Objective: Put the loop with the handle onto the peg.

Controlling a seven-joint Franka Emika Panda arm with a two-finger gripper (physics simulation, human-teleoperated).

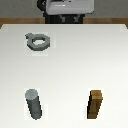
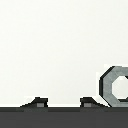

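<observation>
Looking at the setup, biggest stuff first:

table [image 1: 70,60]: white top, loads of bare space in the middle, so plenty of room to carry things across. Far edge sits just in front of the robot base [image 1: 67,10].

peg [image 1: 34,104]: dark grey upright cylinder, lighter flat top, near the front on the exterior view's left. Well apart from everything else.

wooden block [image 1: 96,104]: brown, upright, front on the exterior view's right. Not part of the job, just don't clip it.

loop with the handle [image 1: 38,42]: flat grey ring lying on the table, far side, exterior view's left, small stub poking out toward the far left. Wrist view catches only part of it [image 2: 116,86]. I'd guess it's rigid and light, maybe a bit slick. Best bet is pinching the stub or across the ring wall, keeping the hole free.

gripper [image 2: 64,102]: only two fingertips peek in on the wrist view, with a gap between them and nothing in it, so spread and empty.
</observation>
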